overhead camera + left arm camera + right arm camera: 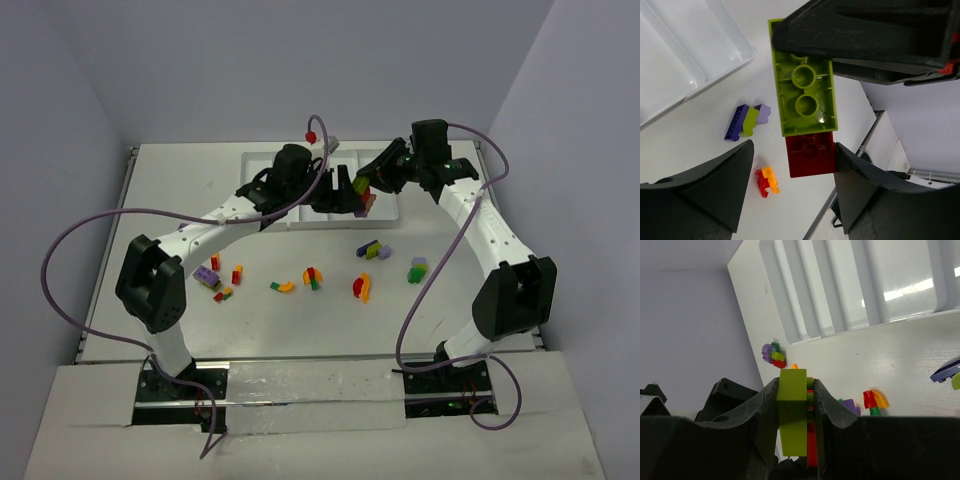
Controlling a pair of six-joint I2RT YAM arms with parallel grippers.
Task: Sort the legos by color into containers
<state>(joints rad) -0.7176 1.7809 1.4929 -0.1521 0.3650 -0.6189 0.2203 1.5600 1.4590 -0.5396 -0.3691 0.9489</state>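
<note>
White table (300,335) — matte top, faint brushed grain seen close up. Pale lavender-grey walls box it in on three sides: back wall (300,60), left wall (45,150), right wall (595,140). Metal rail (122,190) along table's left edge. White panel (320,445) across near edge. Light even, diffuse — shadows soft, short.

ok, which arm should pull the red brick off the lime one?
Left. The left claw, open, straddles the red brick; the right claw is shut on the lime brick joined to it.
</note>
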